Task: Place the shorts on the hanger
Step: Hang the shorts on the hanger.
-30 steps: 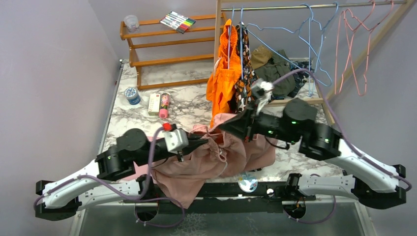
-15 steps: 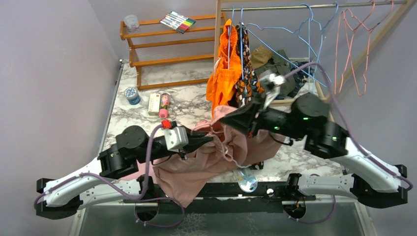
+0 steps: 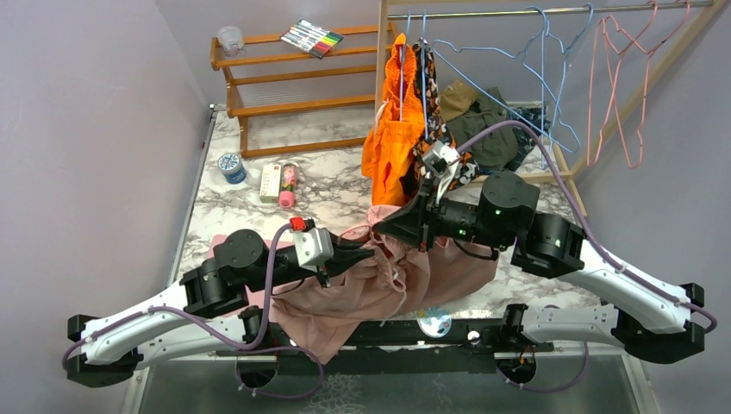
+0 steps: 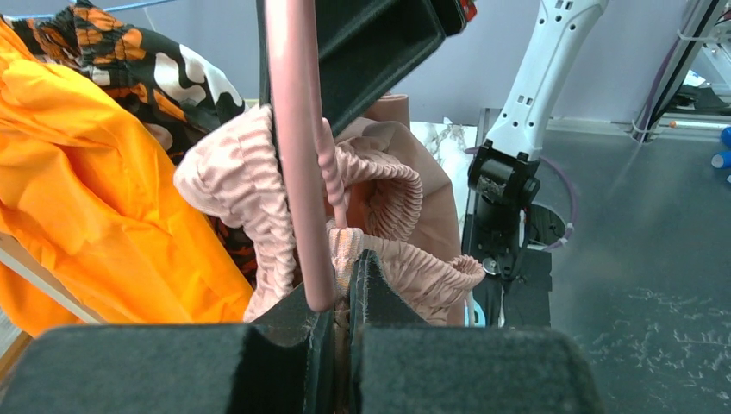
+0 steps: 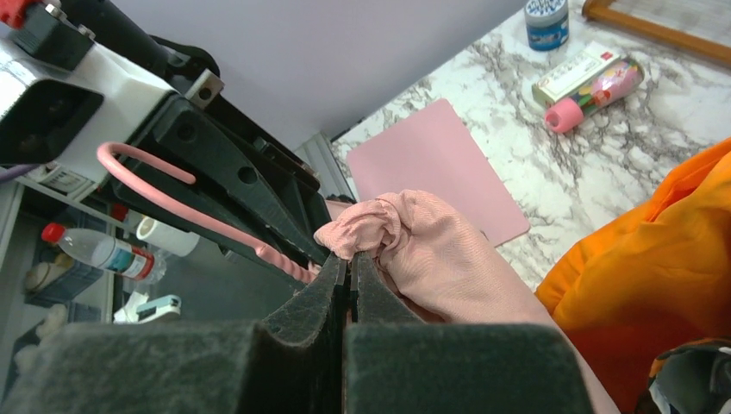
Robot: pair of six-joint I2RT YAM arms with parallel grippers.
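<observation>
The left gripper (image 4: pixel 343 278) clamps the hanger (image 4: pixel 297 155), the shorts (image 4: pixel 250 185) bunched just beyond its tips; the right gripper (image 5: pixel 349 269) pinches a fold of them.

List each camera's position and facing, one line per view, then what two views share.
Top external: above and behind the bases, looking down at the table; both arms show, left gripper and right gripper close together at the shorts.
Left wrist: on the left wrist, looking along its own shut fingers at the hanger; the right arm shows behind.
Right wrist: on the right wrist, looking along its own fingers, shut on the shorts, toward the left gripper.
Shared: both wrist views show hanger and shorts.
</observation>
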